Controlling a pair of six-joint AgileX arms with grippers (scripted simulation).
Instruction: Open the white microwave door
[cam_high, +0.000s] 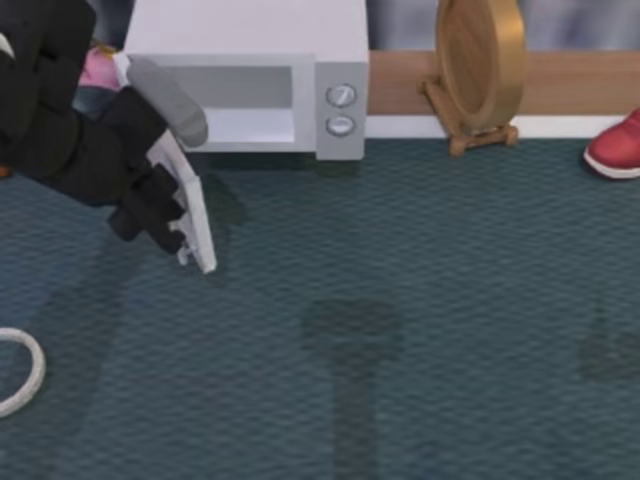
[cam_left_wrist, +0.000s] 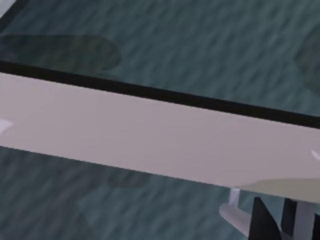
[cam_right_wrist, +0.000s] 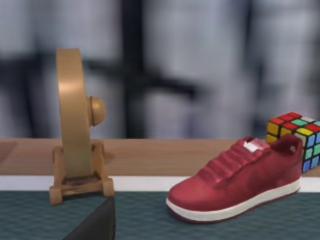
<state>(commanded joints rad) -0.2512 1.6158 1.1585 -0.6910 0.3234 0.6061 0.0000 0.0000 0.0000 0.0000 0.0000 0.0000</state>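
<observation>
The white microwave (cam_high: 250, 30) stands at the back left, its two silver knobs (cam_high: 341, 110) on the narrow front panel. The white microwave door (cam_high: 197, 215) is swung out toward the front, leaving the cavity showing. My left gripper (cam_high: 150, 215) is at the door's outer end, shut on the slim bar handle. In the left wrist view the door's edge (cam_left_wrist: 150, 135) runs across the picture, with the handle (cam_left_wrist: 237, 217) and the dark fingers (cam_left_wrist: 262, 222) beside it. Only a dark sliver of my right gripper (cam_right_wrist: 97, 225) shows, and the top view does not show that arm.
A wooden disc on a stand (cam_high: 480, 65) sits at the back, right of the microwave. A red shoe (cam_high: 615, 148) lies at the back right, next to a colour cube (cam_right_wrist: 295, 137). A white ring (cam_high: 25, 370) lies at the left edge.
</observation>
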